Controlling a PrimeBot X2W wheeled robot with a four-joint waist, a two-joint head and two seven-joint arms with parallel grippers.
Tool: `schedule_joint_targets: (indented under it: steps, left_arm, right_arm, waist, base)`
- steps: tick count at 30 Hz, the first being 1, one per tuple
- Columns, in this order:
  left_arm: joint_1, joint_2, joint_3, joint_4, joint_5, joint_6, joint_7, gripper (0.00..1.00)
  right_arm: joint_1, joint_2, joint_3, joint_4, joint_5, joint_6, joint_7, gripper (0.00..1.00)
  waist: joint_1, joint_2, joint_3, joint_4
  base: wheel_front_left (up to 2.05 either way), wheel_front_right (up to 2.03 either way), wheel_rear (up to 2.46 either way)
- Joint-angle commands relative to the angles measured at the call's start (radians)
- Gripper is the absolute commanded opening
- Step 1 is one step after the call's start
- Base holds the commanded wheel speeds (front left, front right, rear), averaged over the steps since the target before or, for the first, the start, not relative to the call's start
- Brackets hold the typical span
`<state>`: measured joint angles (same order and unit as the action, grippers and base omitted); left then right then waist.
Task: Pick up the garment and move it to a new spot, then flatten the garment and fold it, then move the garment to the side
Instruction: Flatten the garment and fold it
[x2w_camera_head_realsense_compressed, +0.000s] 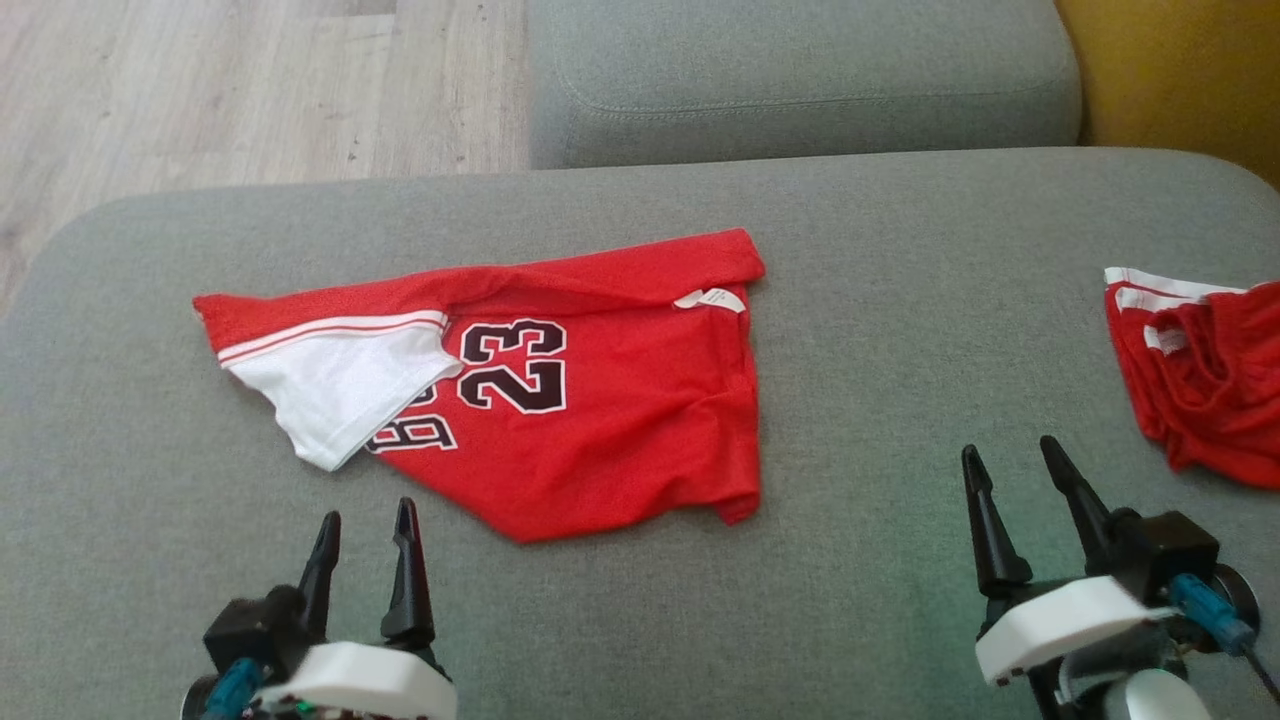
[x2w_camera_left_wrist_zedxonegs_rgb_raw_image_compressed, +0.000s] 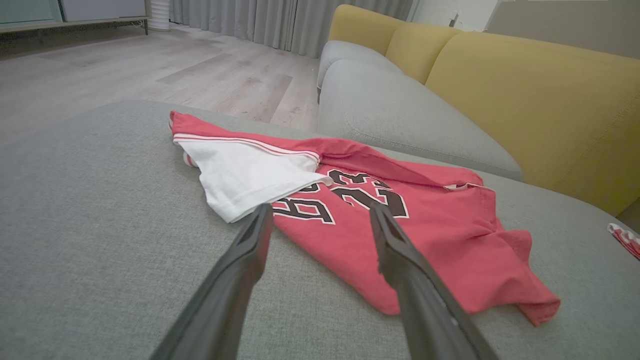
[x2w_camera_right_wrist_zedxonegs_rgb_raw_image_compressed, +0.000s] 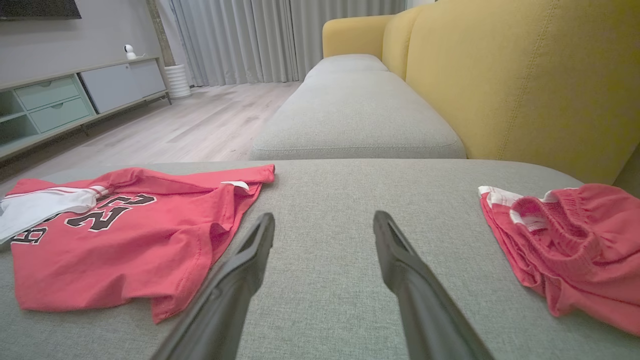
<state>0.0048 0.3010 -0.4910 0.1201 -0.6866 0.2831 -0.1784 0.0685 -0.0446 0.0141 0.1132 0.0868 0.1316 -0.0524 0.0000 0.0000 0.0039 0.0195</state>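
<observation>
jersey rumpled, both grippers wide and empty

the jersey (x2w_camera_head_realsense_compressed: 620, 440) lies in the middle of the cushion (x2w_camera_head_realsense_compressed: 900, 330), just ahead of your left gripper (x2w_camera_head_realsense_compressed: 367, 512), whose fingers are spread with nothing between them. your right gripper (x2w_camera_head_realsense_compressed: 1010, 450) is equally spread and empty, over bare cushion between the jersey and the shorts (x2w_camera_head_realsense_compressed: 1210, 390) at the right.

mind your pinch: the cloth looks thin, soft and doubled over, so a shallow bite may lift one layer and let the rest drag or twist. the white sleeve (x2w_camera_head_realsense_compressed: 340, 390) flops across the lettering (x2w_camera_head_realsense_compressed: 515, 365) and the far edge is rolled into a ridge; lift there and the creases likely travel along. the cushion is a coarse grey weave and probably soft, so pressing hard could catch its cover too. the red may be fine mesh, though it's hard to tell. the shorts are the same red: don't grab them.
</observation>
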Motion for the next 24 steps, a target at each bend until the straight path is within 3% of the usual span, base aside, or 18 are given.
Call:
schedule_joint_targets:
  steps: [1, 24]
  left_arm:
    - [-0.032, 0.009, 0.028, -0.037, 0.01, 0.009, -0.008, 1.0]
    - [-0.044, 0.019, 0.043, -0.048, -0.005, 0.03, 0.004, 1.0]
  right_arm:
    - [-0.027, -0.006, 0.025, -0.034, 0.006, -0.001, 0.0, 1.0]
    - [-0.04, -0.006, 0.026, -0.056, -0.008, -0.001, 0.006, 1.0]
  waist:
    - [0.0, 0.0, -0.002, 0.001]
    - [0.0, 0.0, 0.02, 0.012]
  base:
    - [0.0, 0.0, 0.0]
    - [0.0, 0.0, 0.0]
